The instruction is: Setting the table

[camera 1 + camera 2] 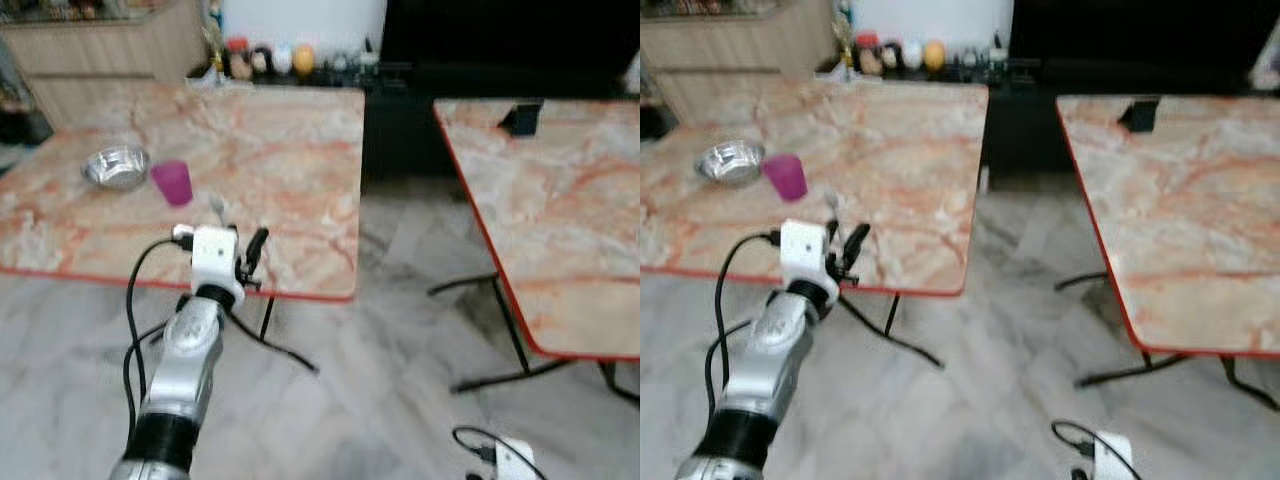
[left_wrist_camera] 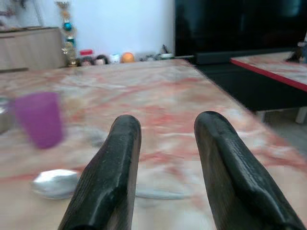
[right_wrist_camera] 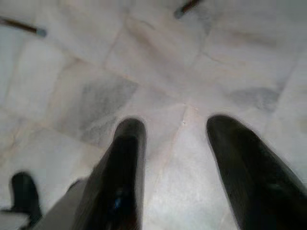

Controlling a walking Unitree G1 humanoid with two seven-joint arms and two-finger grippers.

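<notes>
Black-fingered left gripper (image 2: 165, 167) spread, empty, just above spoon (image 2: 57, 183) beside purple cup (image 2: 39, 118)

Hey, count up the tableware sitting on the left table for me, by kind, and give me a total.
Bowl: 1
Cup: 1
Utensils: 2
Total: 4, all on the left table.

Your left hand (image 1: 847, 245) hovers with fingers apart over the marble counter (image 1: 910, 170), near a purple cup (image 1: 786, 177) and steel bowl (image 1: 729, 161).
</notes>
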